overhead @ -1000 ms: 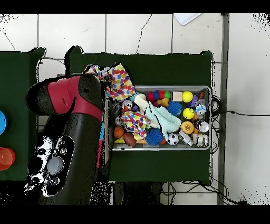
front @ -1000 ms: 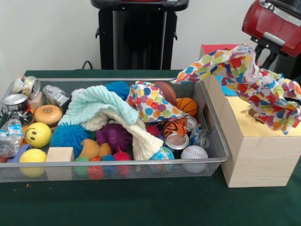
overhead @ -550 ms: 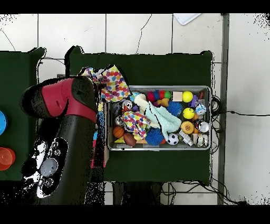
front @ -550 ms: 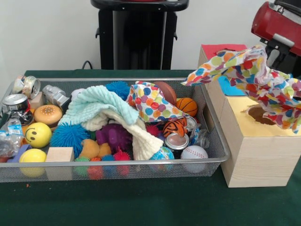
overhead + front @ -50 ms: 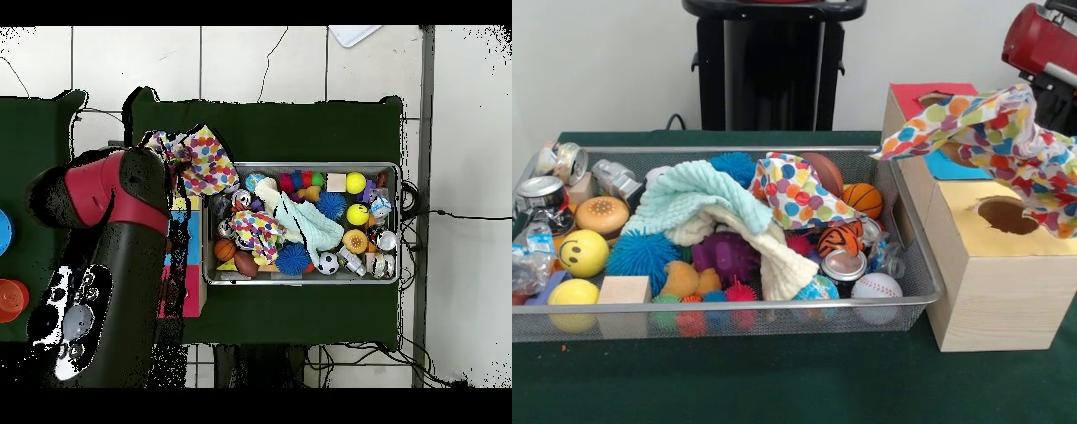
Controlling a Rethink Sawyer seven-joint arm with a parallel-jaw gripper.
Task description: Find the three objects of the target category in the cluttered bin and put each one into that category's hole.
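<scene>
Hanging over box (image 5: 993,291) | dotted cloth (image 5: 1006,146) | yellow hole (image 5: 1007,215) uncovered

A white cloth (image 5: 989,132) dotted in many colours is hanging under the red arm (image 5: 1042,40); beneath it, box panels are showing yellow (image 5: 1033,238), blue (image 5: 945,166) and red (image 5: 909,93).

A green cloth (image 5: 777,380) covers the table under everything. Behind it stands a black stand (image 5: 772,66) against a white wall (image 5: 600,62). From overhead, a pale tiled floor (image 5: 300,60) surrounds the table, with a black cable (image 5: 455,215) trailing across it
</scene>
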